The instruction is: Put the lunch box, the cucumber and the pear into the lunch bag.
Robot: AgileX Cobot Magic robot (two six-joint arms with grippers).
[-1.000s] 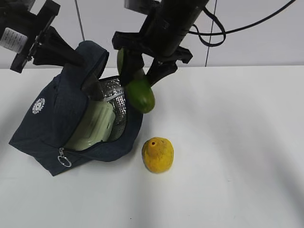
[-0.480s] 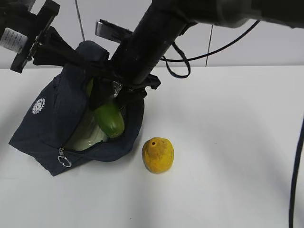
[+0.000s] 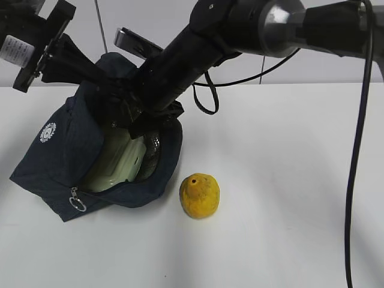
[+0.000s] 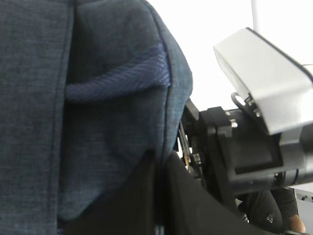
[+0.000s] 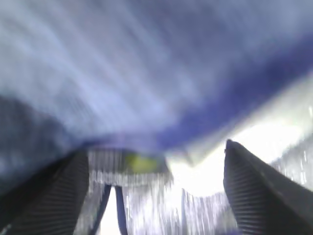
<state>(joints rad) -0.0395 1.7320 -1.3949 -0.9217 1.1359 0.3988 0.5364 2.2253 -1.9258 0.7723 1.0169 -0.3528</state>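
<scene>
The navy lunch bag [image 3: 66,150] lies open on the table at the left. The lunch box [image 3: 120,162], with its sage-green lid, sits inside it. My left gripper [image 3: 99,76] is shut on the bag's top flap [image 4: 112,98] and holds it up. My right arm [image 3: 180,60] reaches into the bag's mouth, so its gripper is hidden in the exterior view. In the blurred right wrist view my right gripper [image 5: 156,191] is open, fingers wide apart over the foil lining. A small yellow-green patch [image 5: 142,162], probably the cucumber, lies beyond it. The pear [image 3: 200,195] stands on the table right of the bag.
The zipper ring pull [image 3: 77,204] hangs at the bag's front corner. Black cables [image 3: 354,150] trail from the right arm over the right side of the white table [image 3: 288,180]. A wall stands behind.
My right arm has moved left and down into the bag with the cucumber, which no longer shows in the exterior view. The bag shifted slightly. The left gripper and pear stayed put.
</scene>
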